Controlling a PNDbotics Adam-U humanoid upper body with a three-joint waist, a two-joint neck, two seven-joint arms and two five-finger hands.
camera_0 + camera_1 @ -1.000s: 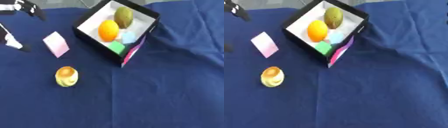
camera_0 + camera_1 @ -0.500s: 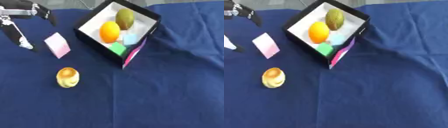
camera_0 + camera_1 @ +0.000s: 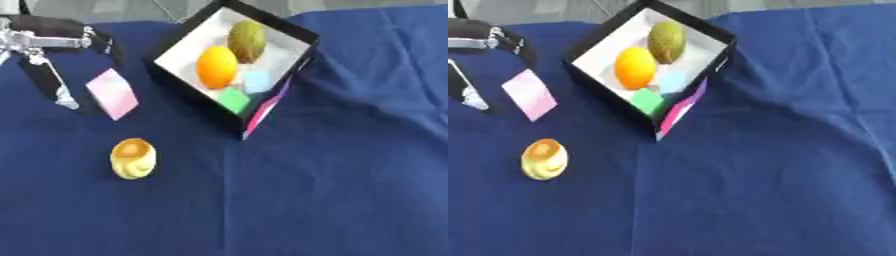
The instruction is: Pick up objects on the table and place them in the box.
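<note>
Left eye view shows left hand [image 3: 52,60] fuller.

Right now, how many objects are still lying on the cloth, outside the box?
2. A pink block lies left of the box, beside the left hand. A yellow round object lies nearer the camera, below the block. Nothing else lies on the cloth outside the box.

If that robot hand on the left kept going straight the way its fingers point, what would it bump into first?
The left hand points its fingers down toward the blue tablecloth, beside the pink block. It would probably meet the cloth first, though depth is unclear.
</note>
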